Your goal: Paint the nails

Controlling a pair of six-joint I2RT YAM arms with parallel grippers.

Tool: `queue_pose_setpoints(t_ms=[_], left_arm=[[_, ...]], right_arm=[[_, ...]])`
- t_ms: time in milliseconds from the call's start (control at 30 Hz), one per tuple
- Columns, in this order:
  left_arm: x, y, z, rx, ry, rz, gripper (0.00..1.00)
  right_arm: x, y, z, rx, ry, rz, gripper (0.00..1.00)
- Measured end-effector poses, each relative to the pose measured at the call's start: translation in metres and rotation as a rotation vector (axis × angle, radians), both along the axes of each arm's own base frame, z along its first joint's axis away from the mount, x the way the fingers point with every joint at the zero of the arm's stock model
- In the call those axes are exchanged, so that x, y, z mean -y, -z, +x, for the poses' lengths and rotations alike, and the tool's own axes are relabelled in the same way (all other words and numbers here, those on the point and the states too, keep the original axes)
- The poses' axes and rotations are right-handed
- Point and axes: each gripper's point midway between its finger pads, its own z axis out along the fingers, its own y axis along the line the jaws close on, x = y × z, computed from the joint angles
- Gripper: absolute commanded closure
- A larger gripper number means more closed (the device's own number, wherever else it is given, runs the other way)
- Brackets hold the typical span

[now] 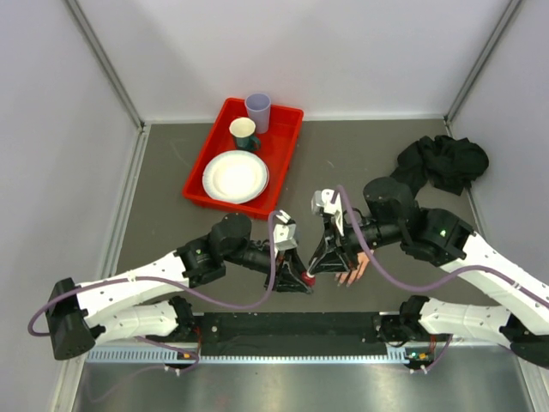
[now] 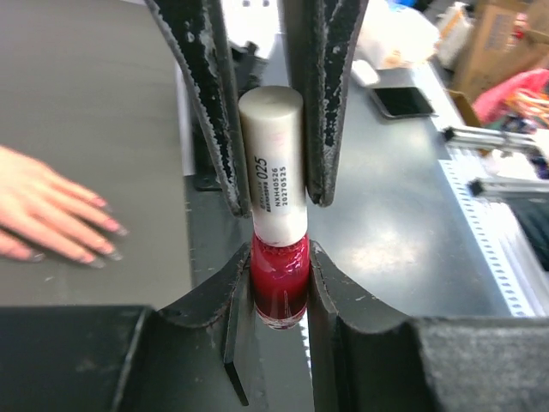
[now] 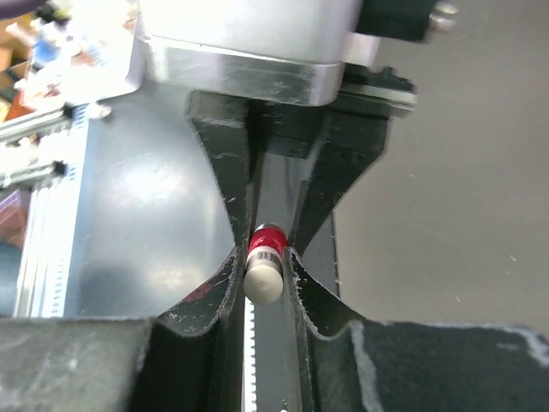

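Note:
A small polish bottle with a red glass body (image 2: 279, 287) and a long cream cap (image 2: 273, 163) is held between both grippers. My left gripper (image 2: 279, 257) is shut on the red body. My right gripper (image 3: 263, 266) is shut on the cap (image 3: 263, 281). The two grippers meet nose to nose in the top view, left gripper (image 1: 302, 280) and right gripper (image 1: 319, 263). The skin-coloured mannequin hand (image 1: 353, 273) lies flat just right of them, partly under my right arm. Its pale pink nails (image 2: 105, 227) show in the left wrist view.
A red tray (image 1: 204, 165) at the back holds a white plate (image 1: 235, 177), a green cup (image 1: 244, 133) and a lilac cup (image 1: 258, 112). A black cloth (image 1: 442, 163) lies at the back right. A black rail (image 1: 292, 324) runs along the near edge.

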Motion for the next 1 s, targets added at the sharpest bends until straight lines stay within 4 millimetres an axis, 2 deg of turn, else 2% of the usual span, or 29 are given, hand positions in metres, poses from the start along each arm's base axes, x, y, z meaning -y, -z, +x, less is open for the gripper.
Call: queue_pose_setpoints(t_ms=[67,100,200,367,500,600,700,867,1000], left_arm=[[0.002,0.003,0.008,0.023,-0.046,0.006,1.0],[0.003,0.003,0.015,0.044,-0.083,0.006,1.0],[0.007,0.0,0.038,0.106,-0.206,0.001,1.0],[0.005,0.002,0.092,0.216,-0.486,0.028,1.0],[0.001,0.008,0.113,0.262,-0.589,0.063,1.0],[0.0,0.013,0.12,0.279,-0.616,0.083,1.0],[-0.001,0.012,0.122,0.287,-0.626,0.082,1.0],[-0.001,0.012,0.122,0.291,-0.627,0.079,1.0],[-0.001,0.012,0.122,0.291,-0.626,0.08,1.0]], right_arm=[[0.0,0.002,0.008,0.004,0.054,-0.018,0.56],[0.001,0.004,0.016,0.008,0.106,-0.034,0.45],[0.006,0.013,0.042,-0.013,0.301,-0.109,0.36],[0.02,0.012,0.075,-0.12,0.644,-0.186,0.37],[0.019,0.003,0.086,-0.194,0.767,-0.186,0.42],[0.017,0.003,0.089,-0.229,0.806,-0.183,0.44],[0.012,0.011,0.092,-0.25,0.821,-0.213,0.47],[0.001,0.025,0.098,-0.272,0.821,-0.261,0.59],[0.0,0.025,0.098,-0.275,0.824,-0.262,0.61]])
